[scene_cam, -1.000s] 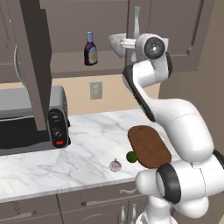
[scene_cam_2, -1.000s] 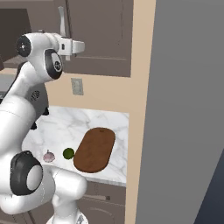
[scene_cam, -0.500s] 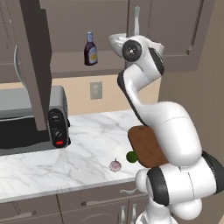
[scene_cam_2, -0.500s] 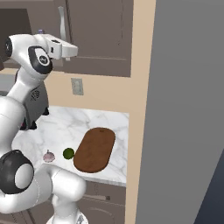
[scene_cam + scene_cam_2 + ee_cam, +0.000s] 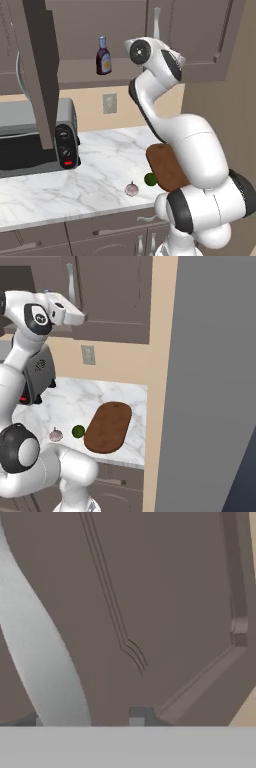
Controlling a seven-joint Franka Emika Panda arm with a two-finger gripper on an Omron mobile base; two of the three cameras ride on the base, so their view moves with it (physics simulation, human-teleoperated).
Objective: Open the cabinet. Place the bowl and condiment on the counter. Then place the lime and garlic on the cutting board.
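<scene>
The tall dark grey-brown panelled wall cabinet point(image 5: 200, 35) stands half open: its left door point(image 5: 42, 70) is swung out edge-on toward the camera in the left base view, baring the shelf. Its right door point(image 5: 112, 296) is closed, with the long silver bar handle point(image 5: 70, 283) at about ten o'clock in the right base view. On the shelf stands the small dark brown-purple bottle with blue cap and pale label point(image 5: 103, 56), upright, at eleven o'clock in the left base view. The speckled bowl cannot be made out; the arm's upper joints probably cover it.

Below, on the white grey-veined marble counter point(image 5: 95, 165), the small round dark green lime point(image 5: 78, 431) lies just beside the flat oval reddish-brown wooden cutting board point(image 5: 108, 426), at its nine o'clock in the right base view. The pinkish-white pointed garlic bulb point(image 5: 56, 434) lies a little further out the same way. Both are off the board, so that step is judged not yet done. A grey toaster oven point(image 5: 30, 135) sits at nine o'clock in the left base view.

The white arm's gripper point(image 5: 80, 317) is raised against the closed door, close under its handle, which sweeps as a pale band point(image 5: 42, 662) across the hand view. This placement suggests the right door is the step in hand. The fingers are not clearly shown, so their opening and any grip cannot be told.
</scene>
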